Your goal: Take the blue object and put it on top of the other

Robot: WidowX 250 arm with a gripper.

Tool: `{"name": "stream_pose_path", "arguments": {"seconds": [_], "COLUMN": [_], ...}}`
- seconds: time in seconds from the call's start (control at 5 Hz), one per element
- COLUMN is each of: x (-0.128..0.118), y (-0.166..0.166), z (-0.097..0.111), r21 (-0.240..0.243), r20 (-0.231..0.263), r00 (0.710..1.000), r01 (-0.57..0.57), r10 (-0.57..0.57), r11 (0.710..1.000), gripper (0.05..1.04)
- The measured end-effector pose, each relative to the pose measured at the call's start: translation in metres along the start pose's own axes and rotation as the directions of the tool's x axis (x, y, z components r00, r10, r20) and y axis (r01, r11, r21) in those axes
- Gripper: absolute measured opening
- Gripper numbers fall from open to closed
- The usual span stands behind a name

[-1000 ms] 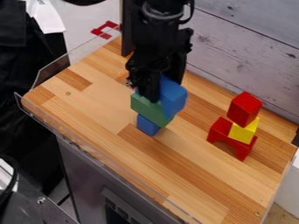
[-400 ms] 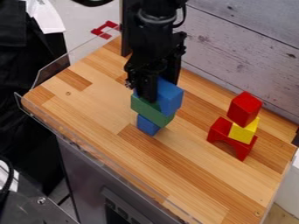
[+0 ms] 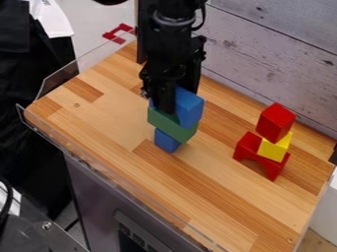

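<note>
My black gripper (image 3: pixel 172 101) hangs over the left stack, shut on the upper blue block (image 3: pixel 189 108). That block is upright, at the top of the green block (image 3: pixel 172 125); whether it rests on the green one or hovers just over it, I cannot tell. Beneath the green block a smaller blue block (image 3: pixel 166 141) stands on the wooden table (image 3: pixel 118 123). Part of the upper blue block is hidden behind the near finger.
To the right stands another stack: a red arch (image 3: pixel 247 147), a yellow block (image 3: pixel 275 148) and a tilted red block (image 3: pixel 276 122) on top. A clear rail lines the table's front left edge, and a whitewashed plank wall (image 3: pixel 276 54) rises behind.
The gripper and the upper blue block have shifted slightly left, so the block lies more squarely over the green one. The two lower blocks and the red and yellow stack have kept their places.
</note>
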State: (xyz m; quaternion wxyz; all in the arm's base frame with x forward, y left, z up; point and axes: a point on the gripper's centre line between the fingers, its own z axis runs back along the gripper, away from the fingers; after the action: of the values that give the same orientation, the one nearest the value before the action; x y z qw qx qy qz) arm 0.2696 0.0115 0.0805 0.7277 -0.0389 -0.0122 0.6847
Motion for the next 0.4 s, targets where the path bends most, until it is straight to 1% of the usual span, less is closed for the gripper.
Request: {"name": "stream_pose_path", "arguments": {"seconds": [0.2, 0.4], "x": [0.0032, 0.003], "y": [-0.0015, -0.0014], "z": [-0.0018, -0.0029], "r21": [0.009, 0.019], "r20": [-0.006, -0.014], "r00": [1.0, 1.0], "r01": [-0.007, -0.002], "r10": [0.007, 0.002], "r11": [1.0, 1.0], "gripper": [0.644, 0.918]}}
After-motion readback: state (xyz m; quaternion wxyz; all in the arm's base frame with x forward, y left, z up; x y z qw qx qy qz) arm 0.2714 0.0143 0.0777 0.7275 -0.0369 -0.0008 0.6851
